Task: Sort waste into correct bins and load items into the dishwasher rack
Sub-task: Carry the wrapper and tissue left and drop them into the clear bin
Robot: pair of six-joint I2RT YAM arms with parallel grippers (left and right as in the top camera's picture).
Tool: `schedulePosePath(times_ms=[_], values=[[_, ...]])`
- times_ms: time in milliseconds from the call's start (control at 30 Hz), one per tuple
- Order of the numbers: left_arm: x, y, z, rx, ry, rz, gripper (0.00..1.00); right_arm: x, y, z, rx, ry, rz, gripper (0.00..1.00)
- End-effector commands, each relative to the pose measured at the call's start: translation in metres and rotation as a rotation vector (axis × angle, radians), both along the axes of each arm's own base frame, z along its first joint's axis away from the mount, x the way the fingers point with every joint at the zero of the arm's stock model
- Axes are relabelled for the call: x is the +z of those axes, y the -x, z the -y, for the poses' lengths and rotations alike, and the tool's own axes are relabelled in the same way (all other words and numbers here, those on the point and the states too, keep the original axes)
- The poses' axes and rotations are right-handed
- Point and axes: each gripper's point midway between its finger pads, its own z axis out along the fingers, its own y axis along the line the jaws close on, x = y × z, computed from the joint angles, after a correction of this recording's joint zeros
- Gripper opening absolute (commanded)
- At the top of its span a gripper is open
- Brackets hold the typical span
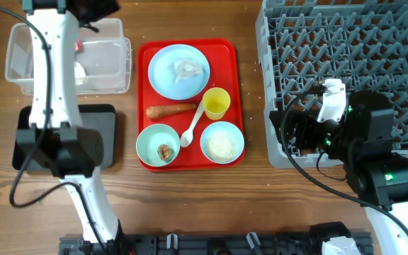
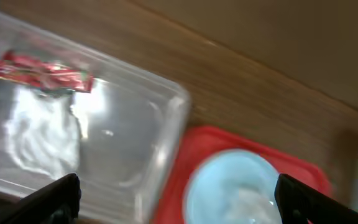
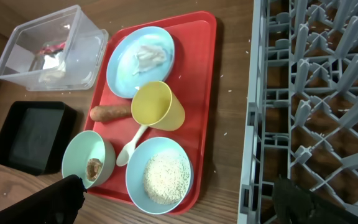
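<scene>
Dishwasher rack (image 1: 346, 42): fills the right of the overhead frame. Pegs bare, nothing loaded. My reading: loading waits because most of the dishes carry waste.

Worktop (image 1: 253, 198): wood, carries everything.

Red tray (image 1: 224, 64): centre, between the bins at left and the rack at right. It groups the dishes within reach of either arm.

Clear tub (image 1: 108, 60): upper left. The red snack wrapper (image 2: 42, 73) and a white wad (image 2: 39, 137) lie inside, so this looks like the dry-rubbish bin.

Black tray (image 3: 33, 137): directly below the tub in the overhead frame. Nothing seen in it. Probably meant for food waste.

Left hand (image 2: 178, 196): hangs over the tub's right end, fingers spread to the full, gripping nothing. Well placed to move on to the plate.

Right hand (image 3: 179, 202): raised at the rack's lower left corner, facing the tray. Fingers wide, empty. It seems parked until the dishes are clean.

Plate (image 1: 163, 71): top of the tray, crumpled tissue (image 1: 188, 71) on it.

Rice bowl (image 1: 204, 142): lower right of the tray, rice (image 1: 222, 145) heaped inside.

Scrap bowl (image 1: 147, 138): lower left of the tray, brown scrap (image 1: 164, 151) inside.

Yellow cup (image 1: 217, 103): upright, just to the lower right of the plate.

Carrot (image 1: 171, 110): lies flat on the tray, left of the cup.

Spoon (image 1: 191, 129): lies between the two bowls, with its handle toward the cup.
</scene>
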Motion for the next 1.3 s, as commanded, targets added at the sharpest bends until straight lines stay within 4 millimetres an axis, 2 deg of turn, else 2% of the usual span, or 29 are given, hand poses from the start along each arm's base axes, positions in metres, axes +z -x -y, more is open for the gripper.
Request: schedulePosePath(times_ms=[0, 133, 233, 300, 333, 500, 600, 667, 733, 767, 800, 867, 967, 1067, 1100, 1133, 1200, 1267], values=[[-0.022, 0.009, 0.074, -0.172, 0.016, -0.076, 1.00, 0.007, -0.003, -0.001, -0.009, -0.011, 0.012, 1.00], [-0.071, 0.011, 0.129, -0.273, 0.001, -0.176, 1.00, 0.006, -0.002, -0.001, -0.008, -0.010, 0.004, 1.00], [-0.122, 0.014, 0.162, -0.331, -0.018, -0.273, 1.00, 0.003, 0.000, 0.000, -0.008, -0.008, -0.009, 1.00], [-0.151, 0.016, 0.171, -0.347, -0.028, -0.325, 1.00, 0.003, 0.001, 0.000, -0.008, -0.007, -0.011, 1.00], [-0.172, 0.018, 0.176, -0.356, -0.036, -0.366, 1.00, 0.003, 0.001, 0.000, -0.008, -0.007, -0.012, 1.00], [-0.222, 0.026, 0.185, -0.373, -0.055, -0.458, 0.99, 0.003, 0.001, 0.000, -0.008, -0.007, -0.011, 1.00], [-0.239, 0.025, 0.186, -0.374, -0.058, -0.474, 0.81, 0.003, 0.001, 0.000, -0.009, -0.008, -0.012, 1.00], [-0.245, 0.025, 0.186, -0.373, -0.059, -0.483, 0.52, 0.003, 0.001, 0.000, -0.008, -0.007, -0.012, 1.00], [-0.247, 0.026, 0.186, -0.373, -0.061, -0.491, 0.08, 0.003, 0.001, 0.000, -0.008, -0.007, -0.012, 1.00], [-0.246, 0.026, 0.186, -0.373, -0.060, -0.489, 0.04, 0.003, 0.001, 0.000, -0.008, -0.007, -0.012, 1.00], [-0.240, 0.026, 0.186, -0.373, -0.059, -0.482, 0.04, 0.003, 0.001, 0.000, -0.009, -0.008, -0.012, 1.00], [-0.206, 0.020, 0.181, -0.364, -0.047, -0.424, 0.04, 0.003, 0.000, 0.000, -0.009, -0.007, -0.011, 1.00], [-0.119, 0.003, 0.163, -0.327, -0.014, -0.250, 0.04, 0.004, 0.000, 0.000, -0.009, -0.008, -0.009, 1.00], [-0.028, -0.009, 0.120, -0.245, 0.001, -0.040, 0.04, 0.004, 0.000, 0.000, -0.009, -0.008, -0.006, 1.00], [-0.003, -0.009, 0.097, -0.199, -0.007, 0.015, 0.04, 0.004, 0.000, 0.000, -0.009, -0.009, -0.006, 1.00], [0.020, -0.007, 0.064, -0.132, -0.025, 0.061, 0.04, 0.005, -0.001, 0.000, -0.009, -0.009, -0.003, 1.00], [0.030, -0.006, 0.020, -0.039, -0.060, 0.072, 0.04, 0.005, -0.002, -0.001, -0.009, -0.010, 0.001, 1.00], [0.019, -0.004, -0.024, 0.051, -0.090, 0.036, 0.04, 0.005, -0.002, -0.001, -0.009, -0.010, 0.001, 1.00]])
